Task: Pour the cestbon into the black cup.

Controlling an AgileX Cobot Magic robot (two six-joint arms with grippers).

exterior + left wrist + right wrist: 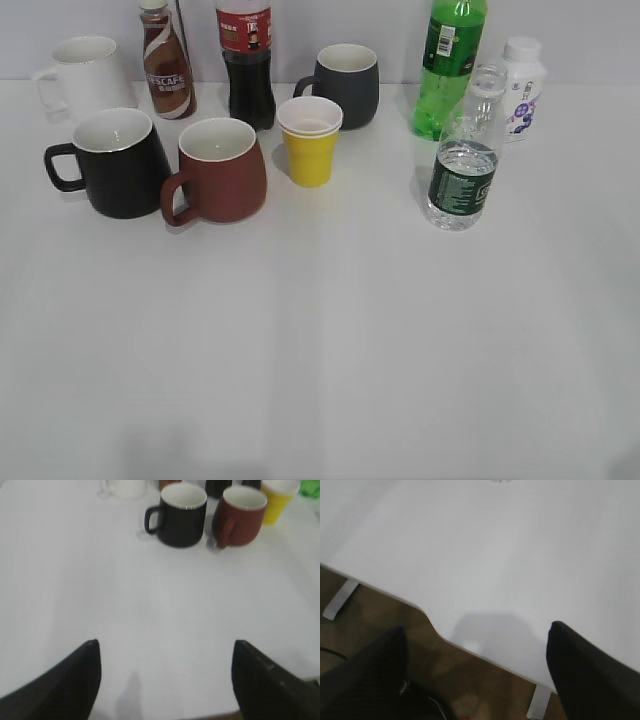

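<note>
The cestbon, a clear uncapped bottle with a dark green label, stands upright at the right of the table, about a third full. The black cup stands at the left with its handle to the left; it also shows in the left wrist view. Neither gripper shows in the exterior view. My left gripper is open and empty over bare table, well short of the black cup. My right gripper is open and empty over the table's near edge.
A reddish-brown mug stands right of the black cup, then a yellow cup. Behind stand a white mug, a coffee bottle, a cola bottle, a dark grey mug, a bright green bottle and a small white bottle.
</note>
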